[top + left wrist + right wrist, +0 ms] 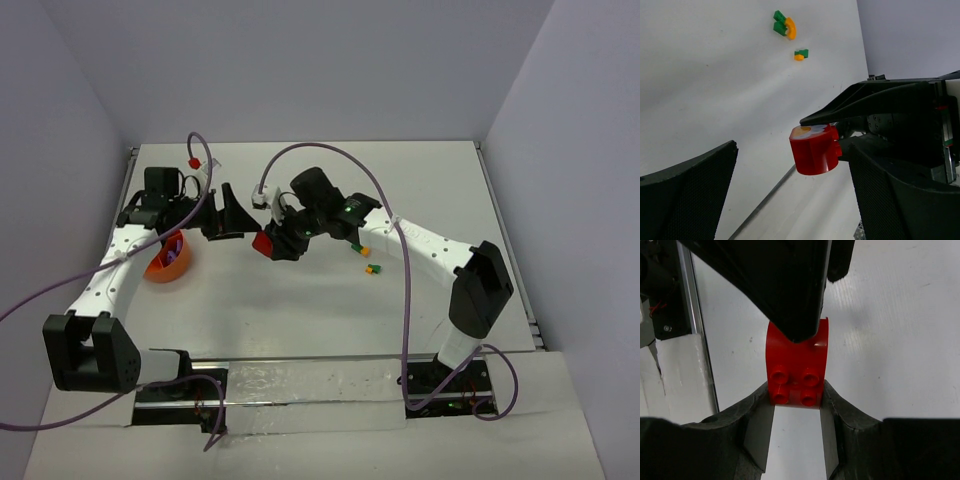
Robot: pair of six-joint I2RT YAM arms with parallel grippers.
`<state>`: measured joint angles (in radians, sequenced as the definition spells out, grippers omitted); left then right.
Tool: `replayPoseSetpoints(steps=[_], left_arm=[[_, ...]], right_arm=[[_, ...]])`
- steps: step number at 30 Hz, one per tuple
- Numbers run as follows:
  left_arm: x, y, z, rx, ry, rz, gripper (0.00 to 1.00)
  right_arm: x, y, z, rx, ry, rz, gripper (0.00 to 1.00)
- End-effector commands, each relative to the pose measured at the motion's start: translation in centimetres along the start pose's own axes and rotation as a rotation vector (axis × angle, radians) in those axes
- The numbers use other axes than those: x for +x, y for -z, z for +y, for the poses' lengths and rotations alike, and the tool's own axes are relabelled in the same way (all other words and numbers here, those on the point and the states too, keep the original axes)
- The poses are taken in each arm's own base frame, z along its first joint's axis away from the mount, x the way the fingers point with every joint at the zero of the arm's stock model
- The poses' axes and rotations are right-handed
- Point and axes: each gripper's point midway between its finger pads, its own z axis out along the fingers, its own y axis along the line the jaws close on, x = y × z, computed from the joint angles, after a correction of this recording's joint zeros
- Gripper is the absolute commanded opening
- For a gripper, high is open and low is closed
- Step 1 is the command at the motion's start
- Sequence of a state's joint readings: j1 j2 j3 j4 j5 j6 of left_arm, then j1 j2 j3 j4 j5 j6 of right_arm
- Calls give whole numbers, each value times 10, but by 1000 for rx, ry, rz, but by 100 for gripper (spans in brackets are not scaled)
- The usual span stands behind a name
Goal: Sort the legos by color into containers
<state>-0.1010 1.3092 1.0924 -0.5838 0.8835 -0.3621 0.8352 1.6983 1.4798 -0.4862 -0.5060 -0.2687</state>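
The right gripper (796,395) is clenched on the studded end of the red brick (795,372), which leaves the curved end free; it holds the brick off the table, just right of the orange bowl (165,268). The left gripper (792,150), the one nearer the bowl, has its jaws spread wide on either side of that free end; whether a pad touches it I cannot tell. This looks like a handover, since the bowl sits on the left arm's side; two green-and-orange legos (368,258) lie on the table well right of the bowl, beyond the brick.
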Motion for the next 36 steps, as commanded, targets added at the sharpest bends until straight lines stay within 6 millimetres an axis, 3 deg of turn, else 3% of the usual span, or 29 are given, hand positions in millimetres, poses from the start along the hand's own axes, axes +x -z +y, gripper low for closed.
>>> replayPoseSetpoints(steps=[1,11,21,31,36], left_arm=[[1,-3,-21,127,-8,42,94],[19,-8,-39,222,-14,118,88],[22,-14,-31,184,-14,131,70],[23,-20,-28,170,3,144,67],[24,-20,-28,174,-1,147,40]], right_arm=[[-28,5,-3,18,28,-61,0],[-26,1,-4,23,36,-53,0],[-31,2,-1,22,43,-61,0],[-32,1,1,28,56,-57,0],[-31,1,1,33,60,-54,0]])
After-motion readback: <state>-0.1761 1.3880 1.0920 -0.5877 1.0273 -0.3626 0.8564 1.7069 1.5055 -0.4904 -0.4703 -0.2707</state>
